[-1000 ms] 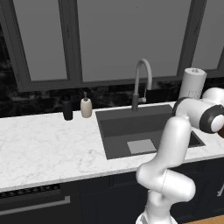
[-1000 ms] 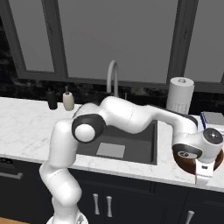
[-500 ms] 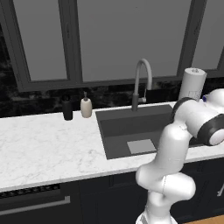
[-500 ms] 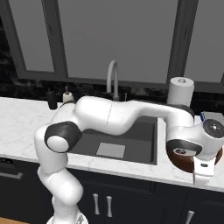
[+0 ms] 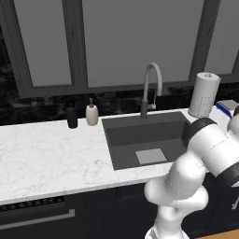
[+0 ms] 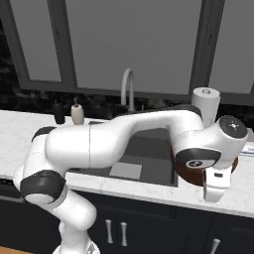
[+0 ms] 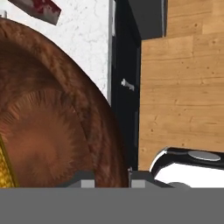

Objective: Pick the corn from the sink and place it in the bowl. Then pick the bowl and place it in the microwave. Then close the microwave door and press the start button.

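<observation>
Two small grey fingers (image 7: 109, 178) sit at the bottom of the hand view, closed on the rim of the bowl (image 7: 52, 131), one tip on the inner side of the wall and one on the outer (the wall passes right between them). The bowl's reddish-brown grain takes up most of that view, and a sliver of the corn (image 7: 5, 168) shows yellow at the far left edge, lying inside the bowl. Past the rim I can see the white marble worktop (image 7: 83, 39), the dark cabinet front below its edge, and wooden floor (image 7: 183, 100) beyond that. From the right base view the arm reaches across in front of the sink (image 6: 149, 149) and bends down at the wrist over the bowl (image 6: 191, 173), which is mostly hidden behind the hand; it is held up off the worktop (image 6: 238, 191), near the right end of the basin. From the left base view the sink (image 5: 144, 137) lies clear, with its light grey patch on the bottom and the arched faucet (image 5: 151, 88) behind it. A roll of paper towel (image 5: 204, 94) stands upright at the back right, and a dark bottle (image 5: 71, 115) and a pale soap dispenser (image 5: 92, 113) stand side by side at the back left of the basin.
</observation>
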You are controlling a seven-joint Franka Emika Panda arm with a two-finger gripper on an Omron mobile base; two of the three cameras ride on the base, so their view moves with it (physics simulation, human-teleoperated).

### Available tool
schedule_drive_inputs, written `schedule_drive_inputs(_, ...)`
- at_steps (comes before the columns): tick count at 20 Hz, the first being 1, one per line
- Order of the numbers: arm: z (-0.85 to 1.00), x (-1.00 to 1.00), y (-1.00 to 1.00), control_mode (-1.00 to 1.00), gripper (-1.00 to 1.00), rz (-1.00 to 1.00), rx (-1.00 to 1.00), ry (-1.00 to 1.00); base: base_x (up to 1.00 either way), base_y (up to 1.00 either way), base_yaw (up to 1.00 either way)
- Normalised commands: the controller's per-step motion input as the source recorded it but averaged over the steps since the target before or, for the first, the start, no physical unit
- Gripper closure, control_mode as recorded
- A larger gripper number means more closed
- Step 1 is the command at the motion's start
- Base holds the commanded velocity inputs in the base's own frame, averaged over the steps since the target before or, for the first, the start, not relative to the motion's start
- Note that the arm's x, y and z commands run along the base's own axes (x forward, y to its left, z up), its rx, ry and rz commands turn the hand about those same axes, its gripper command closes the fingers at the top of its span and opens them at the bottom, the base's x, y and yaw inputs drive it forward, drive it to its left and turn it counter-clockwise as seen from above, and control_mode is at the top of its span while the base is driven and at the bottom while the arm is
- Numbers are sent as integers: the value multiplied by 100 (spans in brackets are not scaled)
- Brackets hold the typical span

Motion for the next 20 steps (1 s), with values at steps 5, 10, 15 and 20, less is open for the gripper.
schedule_drive_inputs(5,17,0,84,-100,100,0,-4,-5,0,0,0)
schedule_drive_inputs(10,4,0,81,-100,100,0,-6,-6,0,0,0)
schedule_drive_inputs(15,24,-1,57,-100,100,0,-3,-4,0,0,0)
schedule_drive_inputs(20,16,0,18,-100,100,0,-1,0,0,0,0)
